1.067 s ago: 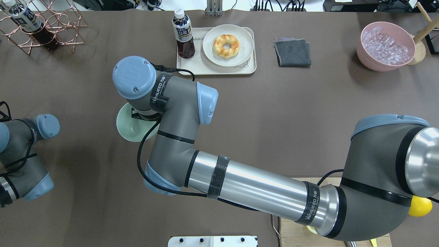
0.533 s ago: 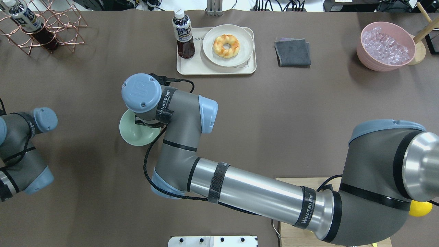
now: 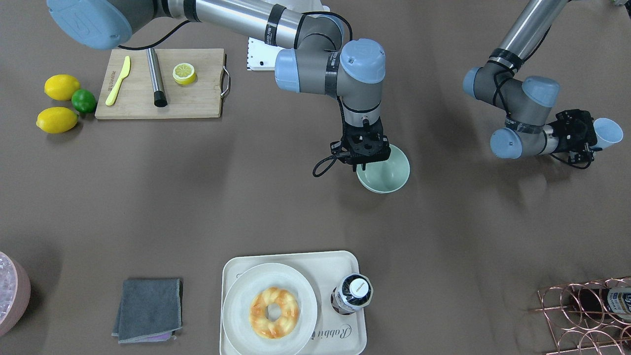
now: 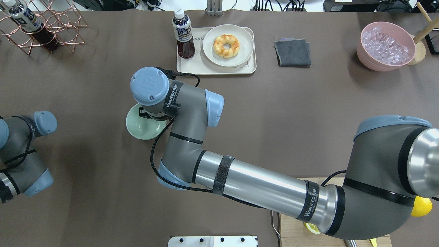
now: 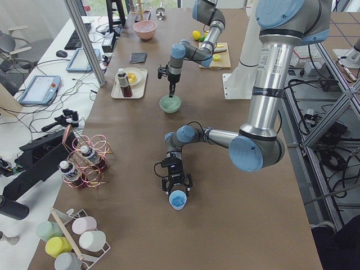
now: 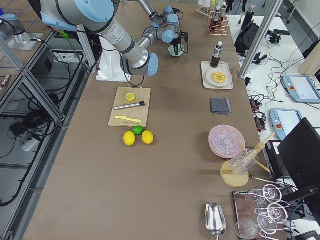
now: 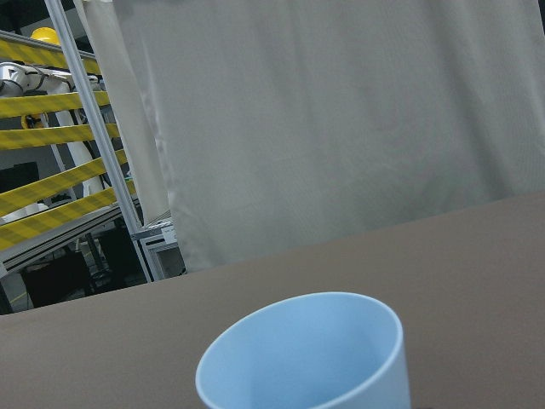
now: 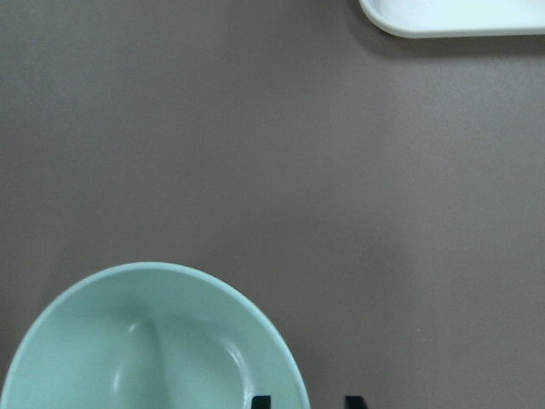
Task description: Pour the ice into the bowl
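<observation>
The pale mint-green bowl [image 3: 389, 173] is left of the table's middle in the overhead view [image 4: 139, 127]. Its inside looks empty in the right wrist view [image 8: 153, 341]. My right gripper [image 3: 367, 165] points straight down and is opening at the bowl's rim, with a fingertip [image 8: 261, 400] on either side of it. My left gripper [image 3: 586, 133] is at the table's left end, shut on a pale blue cup [image 3: 606, 132] held on its side. The cup also shows in the left wrist view [image 7: 306, 349]. No small ice cubes show in the cup or the bowl.
A cream tray [image 4: 187, 67] with a donut plate and a bottle is at the far edge. A grey cloth [image 4: 292, 51] and the pink tub of ice [image 4: 386, 46] lie to its right. There is a copper wire rack [image 4: 41, 24] far left and a cutting board [image 3: 160, 84] with lemons at the near right.
My right arm has moved to the right in the overhead view, carrying the bowl with it. My left arm has shifted slightly.
</observation>
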`<action>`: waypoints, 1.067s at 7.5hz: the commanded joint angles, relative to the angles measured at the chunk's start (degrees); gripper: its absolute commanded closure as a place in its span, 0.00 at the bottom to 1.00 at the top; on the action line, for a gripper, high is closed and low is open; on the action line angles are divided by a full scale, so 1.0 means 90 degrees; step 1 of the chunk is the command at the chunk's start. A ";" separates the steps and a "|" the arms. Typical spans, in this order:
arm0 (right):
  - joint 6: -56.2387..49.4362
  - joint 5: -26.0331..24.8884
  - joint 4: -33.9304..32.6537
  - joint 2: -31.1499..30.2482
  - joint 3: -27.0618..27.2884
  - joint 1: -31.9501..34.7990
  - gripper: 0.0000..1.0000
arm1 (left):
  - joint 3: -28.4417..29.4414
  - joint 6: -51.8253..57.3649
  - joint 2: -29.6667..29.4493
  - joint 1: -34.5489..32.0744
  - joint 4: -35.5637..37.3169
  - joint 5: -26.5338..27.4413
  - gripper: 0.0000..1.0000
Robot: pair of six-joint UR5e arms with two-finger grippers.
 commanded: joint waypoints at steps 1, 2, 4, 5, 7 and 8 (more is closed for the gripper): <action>-0.0025 0.0061 -0.0023 0.0022 0.0126 0.0175 0.15 | 0.0187 -0.0124 0.0038 0.0006 -0.0174 0.0007 0.10; -0.0035 0.0207 -0.0071 0.0032 0.0233 0.0320 0.14 | 0.0226 -0.0114 0.0048 0.0006 -0.0263 0.0007 0.10; -0.0577 0.1072 -0.0751 -0.0055 0.0749 0.1088 0.12 | 0.0265 -0.0104 0.0067 0.0006 -0.0293 0.0017 0.20; -0.1365 0.1541 -0.1055 -0.0269 0.1138 0.1480 0.11 | 0.0266 -0.0066 0.0068 -0.0003 -0.0293 0.0007 0.28; -0.2344 0.2022 -0.1292 -0.1184 0.2037 0.2134 0.09 | 0.0227 0.0196 0.0038 -0.0101 -0.0283 0.0007 0.42; -0.2794 0.2421 -0.1302 -0.1759 0.2466 0.2525 0.07 | 0.0198 0.0305 -0.0010 -0.0159 -0.0273 -0.0002 0.43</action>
